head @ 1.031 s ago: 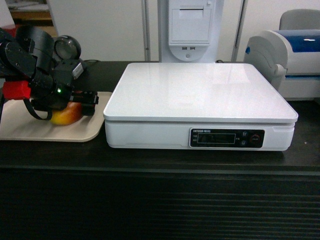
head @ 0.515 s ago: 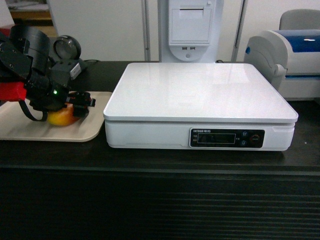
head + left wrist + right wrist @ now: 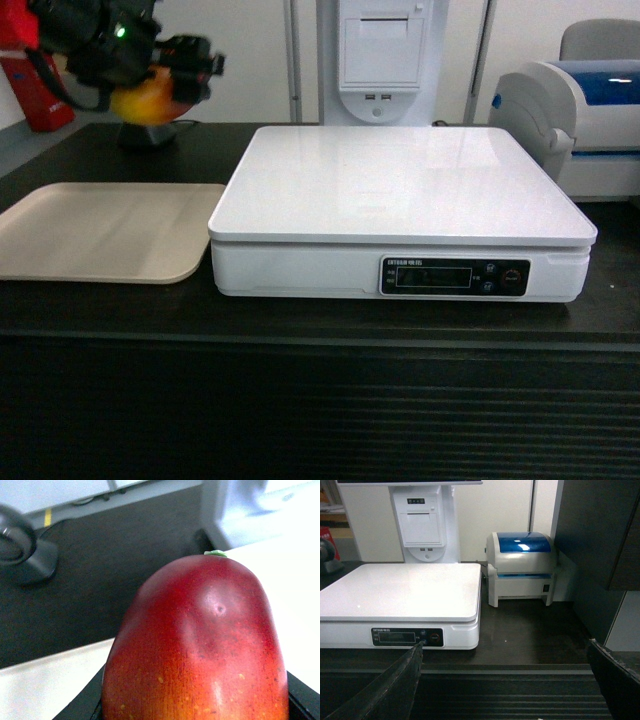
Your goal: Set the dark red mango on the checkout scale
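head view | left gripper point(image 3: 165, 85) clamped on dark red mango point(image 3: 150, 100), aloft, left of the scale point(image 3: 400, 185) | right gripper point(image 3: 505, 680) fingers spread wide, in front of the scale | beige tray point(image 3: 100, 230) just left of the scale

Dark red mango point(image 3: 200, 645) fills the left wrist view.

Its glossy skin runs deep red into speckled orange at the bottom edge. Black gripper parts flank it low on both sides. Behind lie a dark counter point(image 3: 100, 575) and the scale's point(image 3: 290, 595) white top at right.
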